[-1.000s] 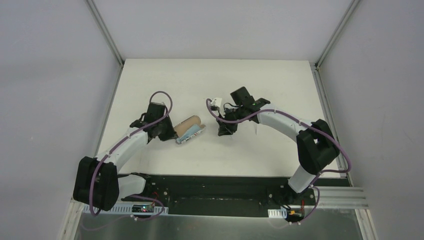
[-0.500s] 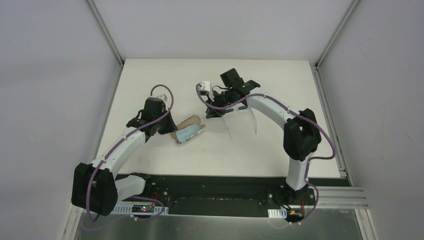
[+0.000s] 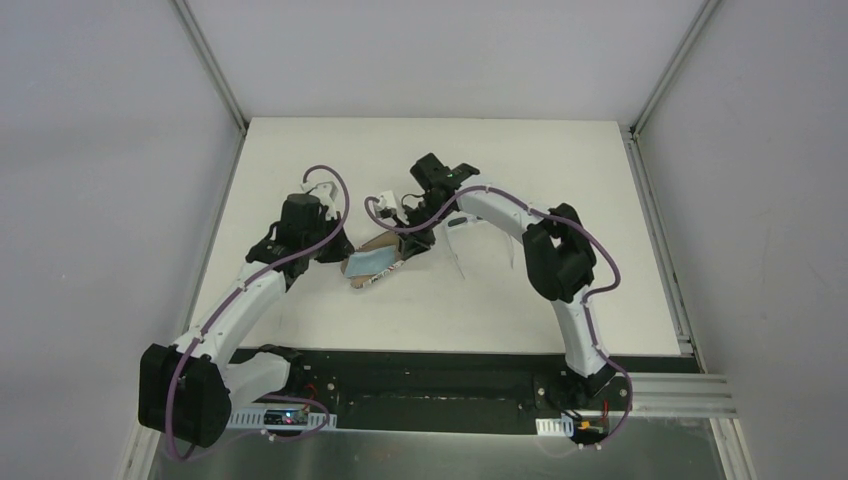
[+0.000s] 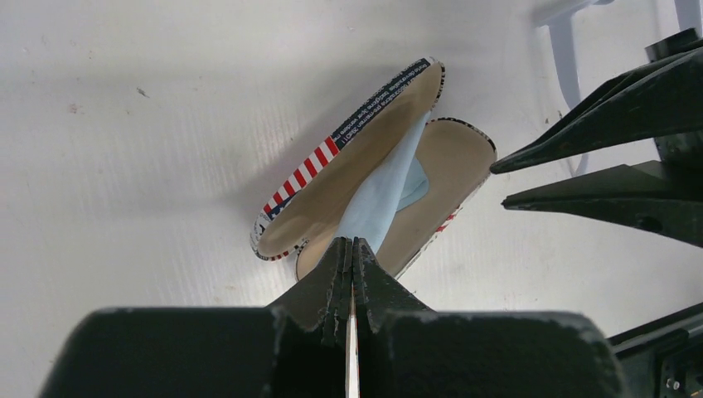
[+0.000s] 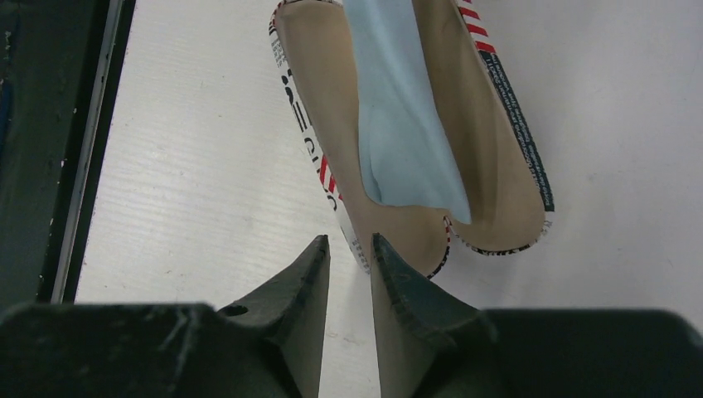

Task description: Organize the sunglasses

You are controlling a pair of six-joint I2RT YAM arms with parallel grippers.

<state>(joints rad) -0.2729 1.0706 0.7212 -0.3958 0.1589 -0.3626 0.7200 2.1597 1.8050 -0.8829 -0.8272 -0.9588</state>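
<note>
The sunglasses (image 3: 457, 258) lie on the table right of centre, their slim white temple arms pointing toward me; one white arm shows in the left wrist view (image 4: 568, 58). The printed case (image 3: 372, 265) lies open, tan lining up (image 4: 448, 157) (image 5: 311, 99). The light blue cloth (image 4: 381, 191) (image 5: 398, 99) hangs into the case. My left gripper (image 4: 352, 246) (image 3: 335, 250) is shut on the cloth's near end. My right gripper (image 5: 348, 242) (image 3: 412, 238) is at the case's other end, jaws narrowly apart, the case rim just past the tips. It holds nothing.
The right gripper's black fingers (image 4: 597, 124) reach in at the right of the left wrist view, close to the case. The table's dark front edge (image 5: 75, 166) runs along the left of the right wrist view. Bare white table (image 3: 560, 180) lies behind and to the right.
My right gripper has left the sunglasses on the table and swung left to the case. My left gripper has lifted its end of the cloth higher above the open case.
</note>
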